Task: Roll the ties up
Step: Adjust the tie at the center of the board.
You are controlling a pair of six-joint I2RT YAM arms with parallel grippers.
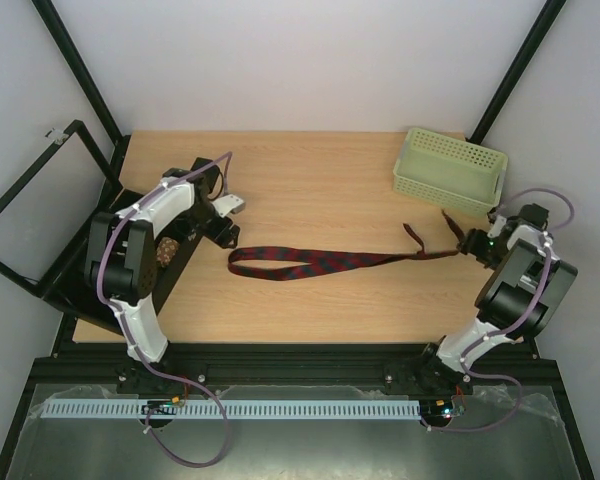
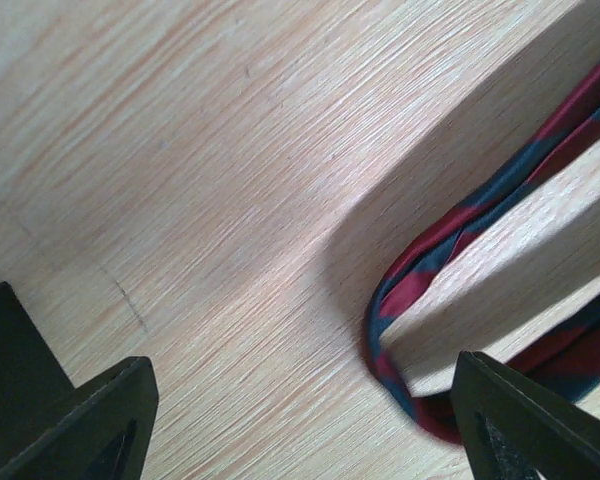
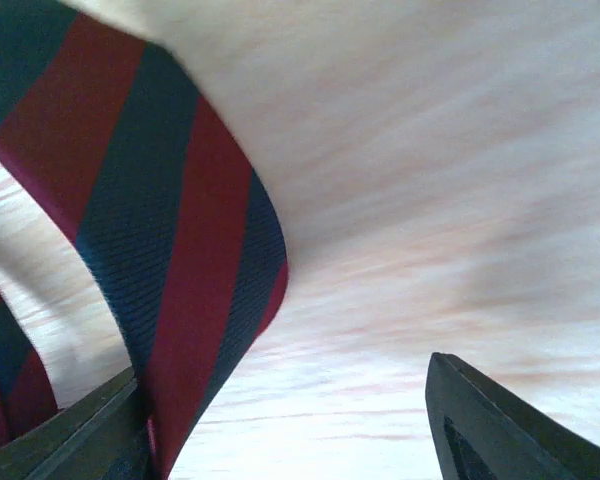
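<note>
Left tool (image 2: 310, 430) spread wide above a pale wood-grain counter (image 2: 180, 150), next to the folded end of a dark red fabric necktie with navy diagonal stripes (image 2: 415, 275).

Only the tips of its black fingers show, one fingertip (image 2: 90, 420) in the lower left corner and the other fingertip (image 2: 525, 425) in the lower right, with nothing clamped between them. The necktie enters from the upper right, bends in a narrow loop and runs back out at the right edge. The bend lies just inside the right fingertip; contact cannot be told. A soft shadow lies along the loop.
</note>
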